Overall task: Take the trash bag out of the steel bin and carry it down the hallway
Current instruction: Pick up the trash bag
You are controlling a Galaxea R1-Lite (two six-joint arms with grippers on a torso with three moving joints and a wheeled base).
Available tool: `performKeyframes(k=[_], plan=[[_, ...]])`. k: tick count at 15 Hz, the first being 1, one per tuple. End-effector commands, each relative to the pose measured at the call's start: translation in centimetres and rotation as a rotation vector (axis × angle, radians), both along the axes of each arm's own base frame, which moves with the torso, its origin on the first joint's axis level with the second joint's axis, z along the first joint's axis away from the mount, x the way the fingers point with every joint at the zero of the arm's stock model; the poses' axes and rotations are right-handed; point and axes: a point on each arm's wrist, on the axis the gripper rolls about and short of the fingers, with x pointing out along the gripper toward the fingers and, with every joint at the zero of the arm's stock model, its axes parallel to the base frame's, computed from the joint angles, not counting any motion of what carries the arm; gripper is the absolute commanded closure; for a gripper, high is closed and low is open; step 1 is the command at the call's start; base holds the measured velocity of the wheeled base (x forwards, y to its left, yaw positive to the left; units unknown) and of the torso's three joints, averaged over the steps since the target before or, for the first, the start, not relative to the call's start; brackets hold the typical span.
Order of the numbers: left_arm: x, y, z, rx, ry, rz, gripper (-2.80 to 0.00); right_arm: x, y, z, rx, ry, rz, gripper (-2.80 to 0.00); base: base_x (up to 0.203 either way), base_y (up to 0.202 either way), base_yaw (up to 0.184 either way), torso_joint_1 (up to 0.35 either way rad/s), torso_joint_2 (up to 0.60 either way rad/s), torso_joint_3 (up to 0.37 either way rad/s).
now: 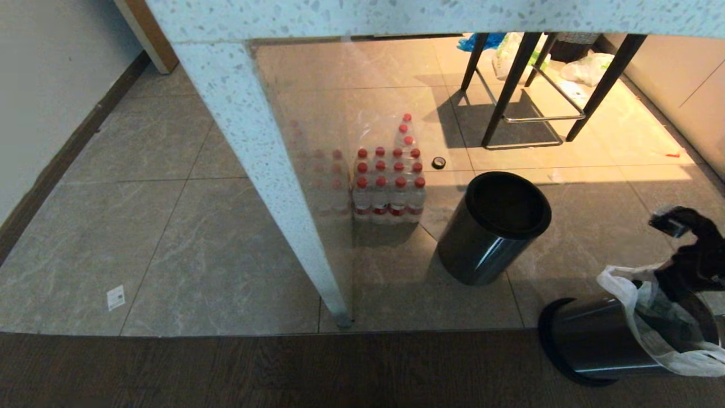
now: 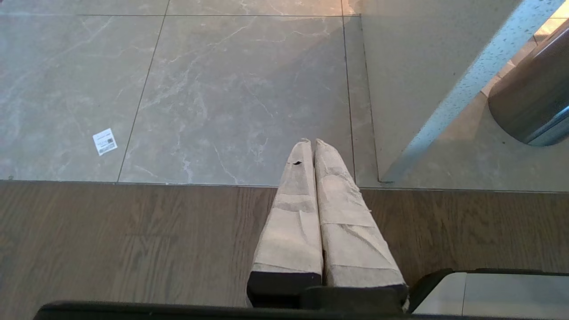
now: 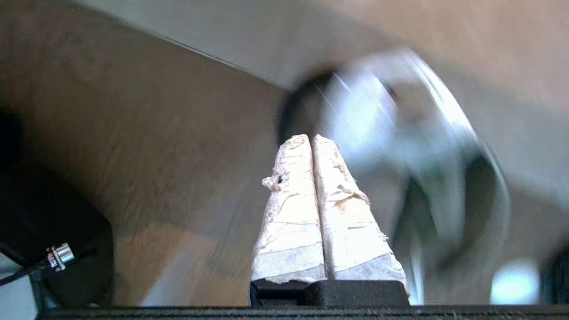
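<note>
Two floorings meet — grey tile (image 1: pixel 170 238), dark wood planks (image 1: pixel 226 368) — beneath a speckled table (image 1: pixel 396 17).

Warm, strong light falls across the tiled floor (image 1: pixel 170 226) from beyond the black-legged stool (image 1: pixel 527 85), leaving a bright yellow patch around the stool and long dark leg shadows stretching from it toward the water-bottle pack (image 1: pixel 388 184). Nearer than the stool, the tiles turn dim and grey, and the wooden floor strip (image 1: pixel 226 368) is darkest. A glossy streak shines on the upright steel bin (image 1: pixel 490 226). The head view bends straight lines at its edges. The left wrist view is crisp; the right wrist view is heavily motion-blurred, with only the taped fingers (image 3: pixel 289 213) sharp.
</note>
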Motion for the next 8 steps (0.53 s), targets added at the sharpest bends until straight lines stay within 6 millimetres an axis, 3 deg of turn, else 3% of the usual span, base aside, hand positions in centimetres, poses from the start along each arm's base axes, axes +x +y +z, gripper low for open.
performKeyframes(k=[1, 4, 5, 8], plan=[[0.0, 0.0, 0.0, -0.001, 0.000, 0.000, 0.00, -4.5, -1.7, 1.9, 0.001, -0.048, -0.132, 0.00, 0.000, 0.000, 0.000, 0.000, 0.00, 0.000], [0.0, 0.0, 0.0, -0.001, 0.000, 0.000, 0.00, -9.2, -2.0, 2.1, 0.032, -0.049, -0.255, 0.00, 0.000, 0.000, 0.000, 0.000, 0.00, 0.000], [0.0, 0.0, 0.0, -0.001, 0.000, 0.000, 0.00, -10.4, -1.9, 2.2, 0.053, -0.040, -0.295, -2.80, 0.000, 0.000, 0.000, 0.000, 0.00, 0.000], [0.0, 0.0, 0.0, -0.001, 0.000, 0.000, 0.00, -12.8, -1.4, 1.6, 0.114, 0.032, -0.386, -2.80, 0.000, 0.000, 0.000, 0.000, 0.00, 0.000]])
